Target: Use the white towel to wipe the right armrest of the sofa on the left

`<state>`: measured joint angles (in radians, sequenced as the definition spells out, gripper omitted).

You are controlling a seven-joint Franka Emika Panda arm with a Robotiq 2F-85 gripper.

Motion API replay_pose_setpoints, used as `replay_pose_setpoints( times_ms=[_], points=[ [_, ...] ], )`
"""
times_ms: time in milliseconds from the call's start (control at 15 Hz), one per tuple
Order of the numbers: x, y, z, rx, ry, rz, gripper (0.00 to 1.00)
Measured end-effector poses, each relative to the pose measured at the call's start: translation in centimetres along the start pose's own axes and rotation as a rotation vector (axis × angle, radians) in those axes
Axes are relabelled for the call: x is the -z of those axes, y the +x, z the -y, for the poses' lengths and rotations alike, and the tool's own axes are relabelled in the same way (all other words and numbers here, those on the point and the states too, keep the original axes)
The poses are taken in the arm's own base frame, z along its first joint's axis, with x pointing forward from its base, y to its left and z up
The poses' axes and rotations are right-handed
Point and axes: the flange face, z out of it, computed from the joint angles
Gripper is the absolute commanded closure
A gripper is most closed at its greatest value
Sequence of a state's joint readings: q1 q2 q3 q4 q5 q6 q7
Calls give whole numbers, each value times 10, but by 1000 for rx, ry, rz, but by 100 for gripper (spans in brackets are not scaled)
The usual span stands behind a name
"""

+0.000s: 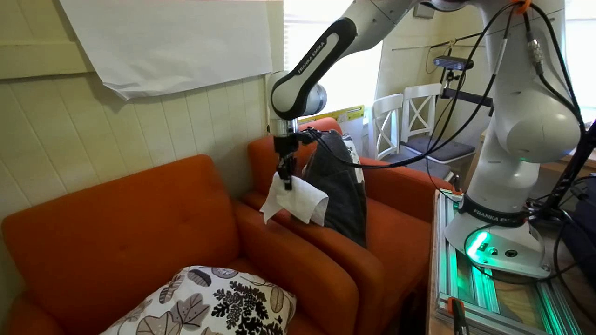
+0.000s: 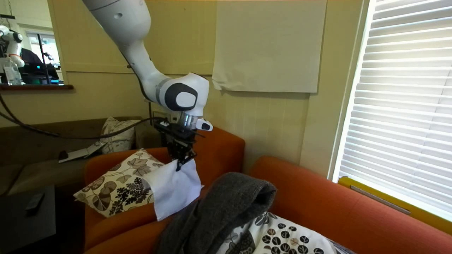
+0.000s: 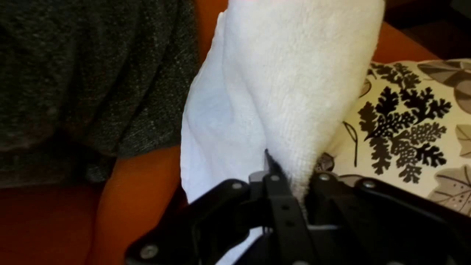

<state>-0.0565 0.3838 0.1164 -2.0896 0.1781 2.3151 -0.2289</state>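
Note:
The white towel (image 1: 302,200) hangs from my gripper (image 1: 287,184) in an exterior view, over the back part of two adjoining orange armrests. It also hangs from the gripper (image 2: 179,165) as a white sheet (image 2: 176,194) in an exterior view. The left sofa (image 1: 125,232) is orange; its right armrest (image 1: 302,265) runs forward beside the neighbouring sofa's armrest (image 1: 358,260). In the wrist view the fingers (image 3: 292,180) are closed on a bunched fold of the towel (image 3: 301,73). The towel hides much of the armrests there; whether it touches them I cannot tell.
A leaf-patterned pillow (image 1: 219,302) lies on the left sofa's seat. A dark grey blanket (image 1: 342,190) lies over the neighbouring sofa (image 1: 396,242), close to the towel. The wall (image 1: 163,130) stands behind both sofas. A black cable (image 1: 396,163) hangs from the arm.

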Motion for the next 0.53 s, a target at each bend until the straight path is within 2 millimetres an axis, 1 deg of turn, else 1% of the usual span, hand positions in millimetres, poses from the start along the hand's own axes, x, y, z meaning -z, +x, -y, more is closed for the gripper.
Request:
replay_pose_setpoints(
  times_ms=[133, 267, 400, 533],
  points=[
    [13, 5, -32, -85, -9, -28, 97],
    [20, 6, -65, -179, -8, -50, 97],
    [25, 4, -100, -276, 6, -70, 97],
    [27, -2, -128, -367, 25, -83, 97]
  ],
)
